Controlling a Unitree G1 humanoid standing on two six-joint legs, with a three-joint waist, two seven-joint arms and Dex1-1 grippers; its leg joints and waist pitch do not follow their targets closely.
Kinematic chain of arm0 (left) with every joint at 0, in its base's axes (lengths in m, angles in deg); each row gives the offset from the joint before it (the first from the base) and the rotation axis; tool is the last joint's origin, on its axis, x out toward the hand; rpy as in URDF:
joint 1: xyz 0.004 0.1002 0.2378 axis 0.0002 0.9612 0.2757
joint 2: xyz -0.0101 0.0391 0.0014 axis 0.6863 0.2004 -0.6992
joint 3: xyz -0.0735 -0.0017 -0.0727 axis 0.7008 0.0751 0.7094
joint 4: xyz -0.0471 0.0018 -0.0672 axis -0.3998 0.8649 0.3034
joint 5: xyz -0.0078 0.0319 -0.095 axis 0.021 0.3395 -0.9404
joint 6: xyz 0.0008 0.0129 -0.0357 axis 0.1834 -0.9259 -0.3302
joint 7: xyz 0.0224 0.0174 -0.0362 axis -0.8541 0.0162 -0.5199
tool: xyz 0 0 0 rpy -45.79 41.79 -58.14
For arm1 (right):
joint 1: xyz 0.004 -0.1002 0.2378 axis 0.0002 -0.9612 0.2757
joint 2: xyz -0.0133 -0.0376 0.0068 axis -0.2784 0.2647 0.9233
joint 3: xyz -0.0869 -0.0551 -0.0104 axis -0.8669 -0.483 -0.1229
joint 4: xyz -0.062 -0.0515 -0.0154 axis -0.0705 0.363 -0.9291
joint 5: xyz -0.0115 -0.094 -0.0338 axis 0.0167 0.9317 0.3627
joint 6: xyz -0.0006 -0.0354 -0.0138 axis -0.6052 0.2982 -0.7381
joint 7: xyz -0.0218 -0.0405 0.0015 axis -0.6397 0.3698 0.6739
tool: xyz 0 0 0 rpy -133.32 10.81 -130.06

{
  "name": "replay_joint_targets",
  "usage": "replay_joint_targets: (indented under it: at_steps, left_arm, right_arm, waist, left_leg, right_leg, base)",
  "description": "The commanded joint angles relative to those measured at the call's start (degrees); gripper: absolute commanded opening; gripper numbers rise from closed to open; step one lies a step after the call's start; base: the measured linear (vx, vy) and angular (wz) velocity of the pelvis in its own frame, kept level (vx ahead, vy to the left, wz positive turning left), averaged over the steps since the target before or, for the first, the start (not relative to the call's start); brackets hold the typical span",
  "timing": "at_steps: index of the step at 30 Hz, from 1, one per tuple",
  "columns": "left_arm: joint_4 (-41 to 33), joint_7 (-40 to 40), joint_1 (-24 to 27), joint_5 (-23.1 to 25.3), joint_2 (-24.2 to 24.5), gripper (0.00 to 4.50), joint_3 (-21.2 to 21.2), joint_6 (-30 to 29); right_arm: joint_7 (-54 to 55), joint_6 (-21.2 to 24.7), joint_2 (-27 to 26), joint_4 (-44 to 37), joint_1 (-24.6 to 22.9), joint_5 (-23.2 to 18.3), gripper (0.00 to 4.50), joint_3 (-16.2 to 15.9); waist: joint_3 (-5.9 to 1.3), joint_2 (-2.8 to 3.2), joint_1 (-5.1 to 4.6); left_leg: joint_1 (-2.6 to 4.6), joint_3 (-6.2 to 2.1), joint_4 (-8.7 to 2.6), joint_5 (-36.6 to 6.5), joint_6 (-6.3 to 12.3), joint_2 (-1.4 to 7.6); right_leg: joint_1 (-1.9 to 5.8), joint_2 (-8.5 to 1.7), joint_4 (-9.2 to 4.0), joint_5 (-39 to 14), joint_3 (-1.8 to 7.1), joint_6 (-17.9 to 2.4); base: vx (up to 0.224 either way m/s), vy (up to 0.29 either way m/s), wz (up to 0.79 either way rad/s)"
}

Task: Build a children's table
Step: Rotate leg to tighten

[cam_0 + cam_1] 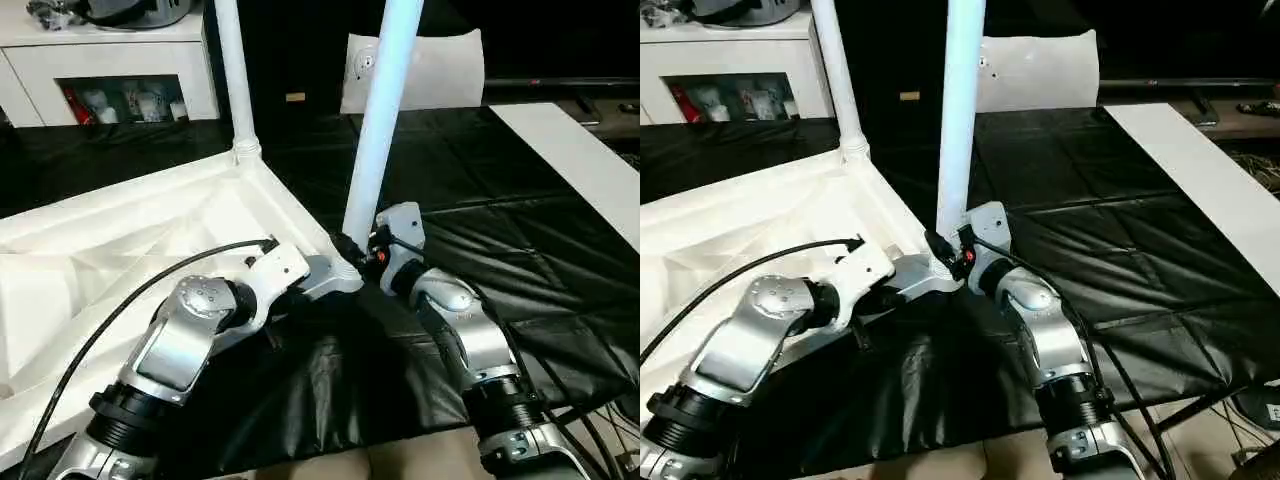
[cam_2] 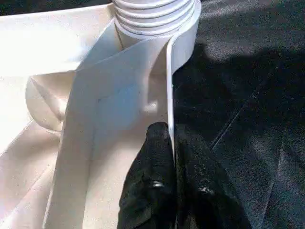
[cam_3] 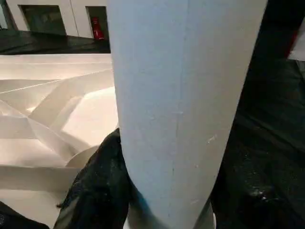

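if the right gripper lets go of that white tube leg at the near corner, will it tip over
Possibly. The long white tapered tube leg stands tall over the white plastic tabletop's corner socket, so it looks top-heavy. How deeply it is seated can't be told. Its smooth round surface may slip in the right gripper.

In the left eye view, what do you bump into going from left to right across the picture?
Tabletop → left gripper pinching its rim → near leg held by the right gripper → white board at the far right.
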Motion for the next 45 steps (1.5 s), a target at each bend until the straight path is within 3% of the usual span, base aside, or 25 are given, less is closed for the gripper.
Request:
replay_joint_targets:
  at_steps: [1, 3, 6, 10, 16, 19, 20, 23, 24, 25, 26, 31, 33, 34, 36, 41, 45]
  left_arm:
    - [0.0, 0.7, -0.8, -1.0, -1.7, 0.00, -3.7, 0.7]
    - [0.3, 0.6, -0.8, -1.3, -1.7, 0.00, -3.5, 1.0]
    - [0.9, 0.6, -0.9, -1.7, -1.5, 0.00, -3.1, 1.8]
    - [2.4, 0.9, -1.6, -2.1, -0.8, 0.00, -2.3, 3.4]
    - [6.9, 2.2, -3.8, -2.4, 0.9, 0.00, -1.3, 6.8]
    - [8.9, 4.1, -4.6, -3.1, 1.9, 0.00, -1.7, 9.4]
    - [9.6, 5.0, -4.8, -3.4, 2.3, 0.00, -1.9, 10.6]
    - [11.3, 8.1, -5.3, -4.0, 3.6, 0.00, -3.0, 14.5]
    - [12.1, 10.0, -5.4, -4.2, 4.5, 0.00, -3.9, 17.3]
    - [12.5, 11.3, -5.4, -4.4, 5.0, 0.00, -4.3, 18.1]
    - [12.8, 12.4, -5.5, -4.6, 5.3, 0.00, -4.5, 18.7]
    - [15.2, 18.6, -6.4, -5.1, 7.6, 0.00, -6.6, 24.5]
    - [16.8, 21.4, -7.0, -5.5, 8.6, 0.00, -7.2, 26.7]
    - [18.1, 23.9, -7.7, -6.1, 9.3, 0.00, -7.5, 28.8]
    - [18.2, 24.1, -7.7, -6.1, 9.3, 0.00, -7.5, 29.0]
    - [21.2, 32.3, -10.4, -7.5, 11.1, 0.00, -8.8, 34.2]
    - [22.1, 34.9, -11.3, -7.5, 11.4, 0.00, -9.7, 36.3]
  right_arm:
    - [-0.1, 4.7, -1.4, 6.2, -2.0, 0.5, 2.59, -2.5]
    - [0.1, 4.2, -1.5, 7.1, -1.9, 0.6, 2.61, -2.1]
    - [-0.1, 3.9, -1.4, 7.4, -2.0, 0.8, 3.06, -1.6]
    - [-0.9, 4.1, -0.6, 5.5, -3.0, 0.3, 3.34, -1.1]
    - [-7.4, 5.1, 4.9, -5.0, -9.9, -1.5, 3.92, -2.2]
    - [-10.3, 5.4, 7.9, -10.0, -13.3, -2.8, 4.07, -1.8]
    - [-11.3, 5.5, 9.1, -11.8, -14.3, -3.5, 4.32, -1.4]
    - [-13.9, 5.8, 12.2, -16.1, -16.2, -5.2, 4.44, 0.3]
    - [-15.3, 5.7, 13.8, -17.7, -16.7, -5.7, 4.48, 1.0]
    - [-15.9, 5.0, 14.7, -18.1, -16.7, -5.7, 4.48, 1.5]
    - [-16.7, 4.6, 15.5, -18.4, -16.5, -6.0, 4.48, 2.1]
    - [-22.1, 4.2, 19.3, -19.3, -15.3, -7.4, 4.48, 2.4]
    - [-24.8, 4.7, 21.2, -19.7, -14.6, -8.0, 4.48, 1.8]
    - [-26.7, 4.6, 22.5, -19.5, -13.9, -7.8, 4.48, 1.2]
    - [-26.8, 4.5, 22.7, -19.4, -13.8, -7.8, 4.48, 1.1]
    - [-35.0, 3.2, 26.0, -17.3, -11.3, -6.6, 4.48, -3.1]
    - [-37.8, 2.8, 26.3, -16.4, -10.2, -6.5, 4.48, -4.7]
  waist:
    - [-1.52, 0.76, 0.39]
    - [-1.68, 1.01, 0.52]
    - [-1.82, 0.99, 0.66]
    - [-2.04, 1.08, 0.99]
    - [-2.25, 1.23, 2.36]
    - [-2.09, 1.14, 2.44]
    - [-1.98, 1.18, 2.42]
    - [-1.86, 1.26, 2.70]
    - [-1.96, 1.29, 2.61]
    - [-2.02, 1.88, 2.82]
    - [-2.00, 1.63, 2.74]
    - [-2.40, 1.87, 3.39]
    - [-2.50, 1.81, 3.52]
    - [-2.55, 1.48, 3.65]
    - [-2.53, 1.62, 3.89]
    - [-2.54, 1.29, 4.55]
    - [-2.71, 1.20, 4.95]
  left_leg:
    - [0.44, -1.51, -4.15, -16.3, -0.31, 3.42]
    - [0.49, -1.46, -4.02, -15.4, -0.47, 3.41]
    - [0.33, -1.36, -3.79, -12.8, 0.34, 3.28]
    - [0.35, -1.27, -3.56, -11.6, 0.50, 3.22]
    - [0.35, -1.14, -3.01, -7.0, 2.59, 3.13]
    - [0.39, -1.17, -3.14, -8.7, 2.81, 3.16]
    - [0.26, -1.23, -3.24, -9.9, 2.64, 3.19]
    - [0.37, -1.29, -3.31, -12.1, 2.28, 3.32]
    - [0.46, -1.30, -3.31, -11.9, 2.12, 3.38]
    - [0.47, -1.39, -3.24, -11.8, 2.08, 3.43]
    - [0.46, -1.30, -3.18, -11.6, 2.10, 3.42]
    - [0.44, -1.17, -2.54, -7.4, 3.54, 3.29]
    - [0.51, -1.14, -2.43, -6.9, 3.89, 3.33]
    - [0.48, -1.08, -2.32, -6.7, 4.28, 3.30]
    - [0.47, -1.13, -2.35, -6.5, 4.34, 3.35]
    - [0.67, -0.96, -2.19, -7.2, 4.16, 3.44]
    - [0.62, -0.92, -2.03, -5.9, 4.36, 3.53]
  right_leg:
    - [0.90, -4.44, -5.13, -10.8, 2.89, -10.2]
    - [0.89, -4.54, -5.02, -9.0, 3.00, -10.9]
    - [1.27, -4.32, -4.53, -3.6, 2.81, -11.5]
    - [1.56, -4.34, -4.33, -1.6, 2.80, -12.0]
    - [2.12, -4.32, -3.80, 6.5, 2.68, -11.7]
    - [2.06, -4.35, -4.03, 3.4, 2.56, -11.6]
    - [2.10, -4.47, -4.23, 0.2, 2.55, -11.5]
    - [1.98, -4.56, -4.76, -5.2, 2.69, -10.6]
    - [1.77, -4.55, -4.57, -5.2, 2.66, -11.1]
    - [1.79, -4.61, -4.55, -5.3, 2.71, -11.1]
    - [1.77, -4.54, -4.56, -4.7, 2.71, -11.1]
    - [1.97, -4.49, -3.55, 3.6, 2.58, -13.0]
    - [2.10, -4.57, -3.33, 4.9, 2.53, -13.5]
    - [2.21, -4.59, -3.30, 5.2, 2.53, -13.7]
    - [2.19, -4.64, -3.20, 4.7, 2.47, -13.8]
    - [2.13, -4.80, -3.24, 1.6, 2.49, -14.0]
    - [2.08, -4.81, -2.73, 4.1, 2.40, -14.6]
  base:
    - [0.000, 0.000, 0.00]
    - [0.000, 0.000, 0.00]
    - [0.000, 0.000, 0.00]
    - [0.000, 0.000, 0.00]
    - [0.000, 0.000, 0.00]
    - [0.000, 0.000, 0.00]
    - [0.000, 0.000, 0.00]
    - [0.000, 0.000, 0.00]
    - [0.000, 0.000, 0.00]
    - [0.000, 0.000, 0.00]
    - [0.000, 0.000, 0.00]
    - [0.000, 0.000, 0.00]
    - [0.000, 0.000, 0.00]
    - [0.000, 0.000, 0.00]
    - [0.000, 0.000, 0.00]
    - [0.000, 0.000, 0.00]
    - [0.000, 0.000, 0.00]
